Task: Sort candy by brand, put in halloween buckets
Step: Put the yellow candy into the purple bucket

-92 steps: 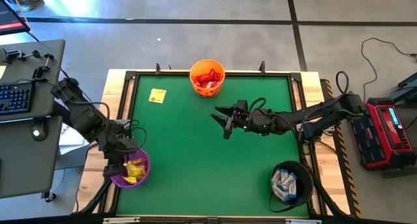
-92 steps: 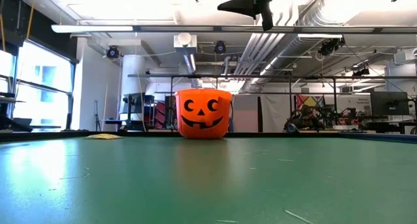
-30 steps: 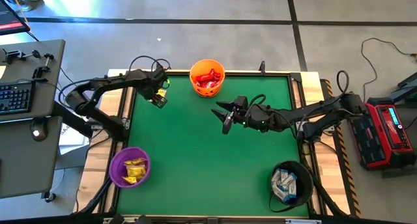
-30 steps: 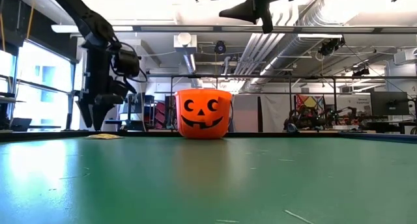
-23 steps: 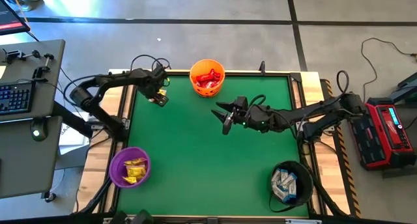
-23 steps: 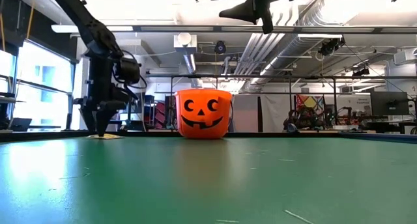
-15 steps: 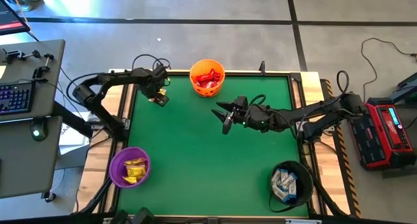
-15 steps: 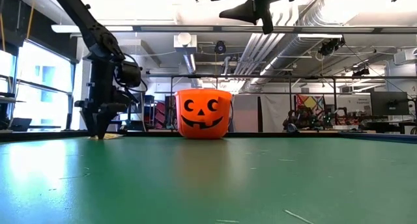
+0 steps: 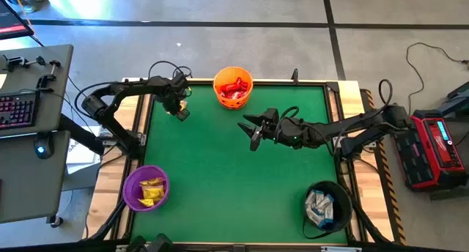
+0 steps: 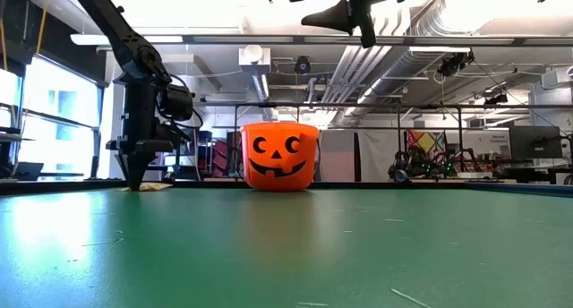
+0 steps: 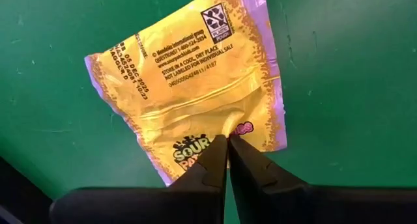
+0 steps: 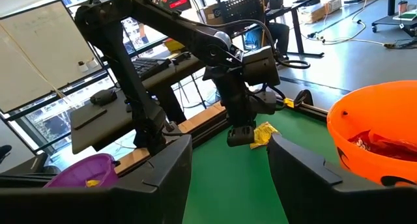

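Observation:
A yellow candy packet lies flat on the green table at its far left, close to the orange pumpkin-face bucket, which holds red candy. My left gripper stands over the packet, pointing down, shut on it. In the low view the left gripper reaches the table top, and a bit of the packet shows beside it. My right gripper hangs open above the table's middle and holds nothing. It faces the left gripper and the packet. My left gripper pinches a small raised crease of the wrapper between its two fingertips, a little off the packet's middle toward its printed-name end. The fingers come from above, pointing down. The packet lies on the table, its edges flat on the green surface.
A purple bucket with yellow candy stands at the near left corner. A black bucket with white-blue candy stands at the near right corner. The table has a raised frame along its edges. A desk with a keyboard stands to the left.
My left gripper has come down onto the yellow packet at the far left and shut its fingers on it. The packet has stayed on the table. My right gripper has kept still.

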Robot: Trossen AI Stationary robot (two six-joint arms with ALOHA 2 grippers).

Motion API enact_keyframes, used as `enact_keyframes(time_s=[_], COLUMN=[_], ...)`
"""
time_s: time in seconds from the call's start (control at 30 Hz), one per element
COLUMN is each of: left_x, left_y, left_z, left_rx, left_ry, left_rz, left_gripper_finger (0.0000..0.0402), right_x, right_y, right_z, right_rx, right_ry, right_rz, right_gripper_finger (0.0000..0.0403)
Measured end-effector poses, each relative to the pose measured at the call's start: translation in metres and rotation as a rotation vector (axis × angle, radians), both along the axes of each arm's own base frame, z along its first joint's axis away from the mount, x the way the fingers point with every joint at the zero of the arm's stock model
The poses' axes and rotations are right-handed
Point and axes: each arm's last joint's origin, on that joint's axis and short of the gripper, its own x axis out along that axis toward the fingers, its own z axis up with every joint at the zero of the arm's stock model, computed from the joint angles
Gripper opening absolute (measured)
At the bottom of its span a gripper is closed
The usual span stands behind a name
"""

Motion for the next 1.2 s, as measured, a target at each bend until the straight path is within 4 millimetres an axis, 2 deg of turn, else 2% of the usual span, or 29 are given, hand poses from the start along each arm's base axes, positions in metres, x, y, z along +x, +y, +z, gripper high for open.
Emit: enact_keyframes(time_s=[0.27, 0.5, 0.87, 1.2], left_x=[-0.004, -0.007, -0.014, -0.034], left_y=[-0.007, -0.020, -0.070, -0.120], left_z=[0.012, 0.035, 0.091, 0.130], left_rx=[-0.023, -0.005, 0.114, 0.165], left_ry=[-0.026, -0.085, -0.229, -0.449], left_rz=[-0.048, -0.075, -0.168, -0.221], left_gripper_finger=[0.0001, 0.0000, 0.0000, 0.0000], right_x=[0.000, 0.000, 0.000, 0.000], right_y=[0.000, 0.000, -0.001, -0.002], right_z=[0.000, 0.000, 0.000, 0.000], right_rx=[0.010, 0.008, 0.007, 0.009], right_ry=[-0.003, -0.003, -0.002, -0.004], right_rz=[-0.001, -0.007, -0.009, -0.013], right_gripper_finger=[0.0189, 0.0189, 0.0189, 0.0189])
